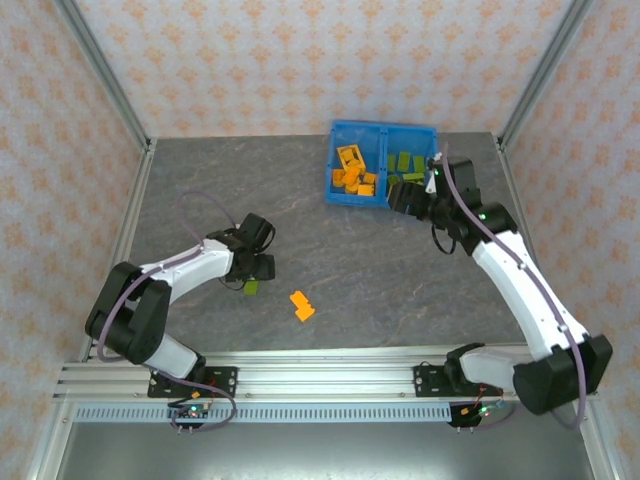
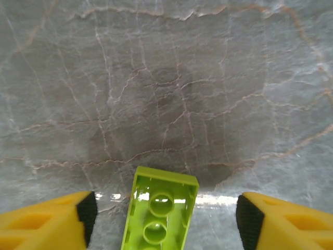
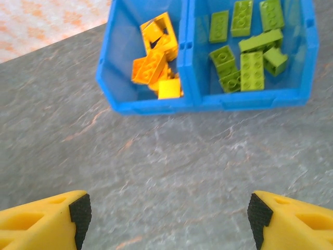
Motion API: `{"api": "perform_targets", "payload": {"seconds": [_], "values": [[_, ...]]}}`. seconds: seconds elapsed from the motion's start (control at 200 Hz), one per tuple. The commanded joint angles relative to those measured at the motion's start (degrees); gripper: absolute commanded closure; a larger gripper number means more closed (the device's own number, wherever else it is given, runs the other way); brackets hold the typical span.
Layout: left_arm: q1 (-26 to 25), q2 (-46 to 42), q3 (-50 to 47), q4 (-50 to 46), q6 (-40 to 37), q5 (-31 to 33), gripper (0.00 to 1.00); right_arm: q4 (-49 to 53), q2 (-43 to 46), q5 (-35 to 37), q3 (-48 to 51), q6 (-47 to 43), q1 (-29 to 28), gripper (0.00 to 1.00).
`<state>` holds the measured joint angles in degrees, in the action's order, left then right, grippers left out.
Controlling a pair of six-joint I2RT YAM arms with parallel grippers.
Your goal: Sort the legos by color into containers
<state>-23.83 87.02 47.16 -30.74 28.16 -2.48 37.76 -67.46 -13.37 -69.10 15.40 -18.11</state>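
A lime green lego point(image 2: 161, 213) lies studs-down on the table between the fingers of my left gripper point(image 2: 166, 221), which is open with a gap on each side of the brick. From above, that gripper point(image 1: 252, 278) hovers over the green lego point(image 1: 251, 288). Two orange legos rest on the table to its right. The blue bin point(image 3: 151, 108) holds orange legos point(image 3: 156, 57) in its left compartment and green legos point(image 3: 250, 52) in its right. My right gripper point(image 3: 166, 213) is open and empty above bare table, just in front of the bin point(image 1: 350, 197).
A central wall point(image 3: 187, 52) splits the bin. Metal frame posts and patterned walls close in the table at the back and sides. An aluminium rail point(image 1: 320, 375) runs along the near edge under both arm bases.
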Motion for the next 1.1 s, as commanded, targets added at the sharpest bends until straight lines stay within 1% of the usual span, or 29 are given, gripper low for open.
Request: {"api": "perform_targets", "payload": {"seconds": [0.0,0.135,0.19,0.33,0.345,0.46,0.54,0.606,0.681,0.766,0.826,0.871,0.981,1.096], "values": [[0.5,1.4,-2.6,3.6,0.1,-1.2,0.37,4.0,5.4,-2.2,3.3,3.9,-0.2,0.2],[0.5,2.9,-5.3,6.0,1.7,-2.5,0.49,8.3,9.0,-1.0,2.4,5.1,-0.3,0.2],[0.5,2.7,-6.3,6.6,2.1,-2.8,0.55,9.6,9.7,-1.5,1.4,5.6,-0.3,0.2],[0.5,-1.1,-6.3,6.0,2.1,-4.7,0.74,11.2,11.4,-3.3,0.5,6.9,-0.3,0.2],[0.5,-1.9,-6.1,5.8,3.6,-5.2,0.75,11.2,11.6,-3.3,0.7,7.0,-0.3,0.2],[-0.9,-8.2,-2.4,4.0,5.3,-8.3,0.76,12.1,14.1,-3.5,1.5,8.1,-0.2,0.2],[-3.4,-11.1,3.4,2.8,5.4,-7.4,0.77,11.8,16.0,-4.5,2.5,8.8,-0.2,0.19],[-5.6,-10.6,9.1,2.7,4.8,-6.4,0.77,11.0,17.3,-6.2,3.2,9.1,-0.3,0.19],[-8.2,-7.2,17.5,3.7,3.9,-6.1,0.77,9.9,18.6,-8.7,4.2,9.6,-0.2,0.19],[-10.7,-1.3,26.9,5.5,2.8,-5.7,0.78,9.5,19.8,-10.2,4.7,10.2,-0.2,0.19],[-12.1,4.3,34.3,6.2,2.8,-5.7,0.79,9.3,20.9,-9.9,5.2,10.6,-0.3,0.19],[-13.3,8.3,40.1,7.0,0.4,-5.3,0.79,9.3,21.7,-9.4,5.6,10.8,-0.3,0.19],[-15.1,19.2,53.7,8.8,-0.9,-4.5,0.8,10.1,23.6,-8.6,6.5,11.1,-0.3,0.19],[-15.8,33.6,71.3,6.2,-1.3,-5.4,0.8,12.1,25.3,-7.0,6.5,11.6,-0.3,0.19]]}}
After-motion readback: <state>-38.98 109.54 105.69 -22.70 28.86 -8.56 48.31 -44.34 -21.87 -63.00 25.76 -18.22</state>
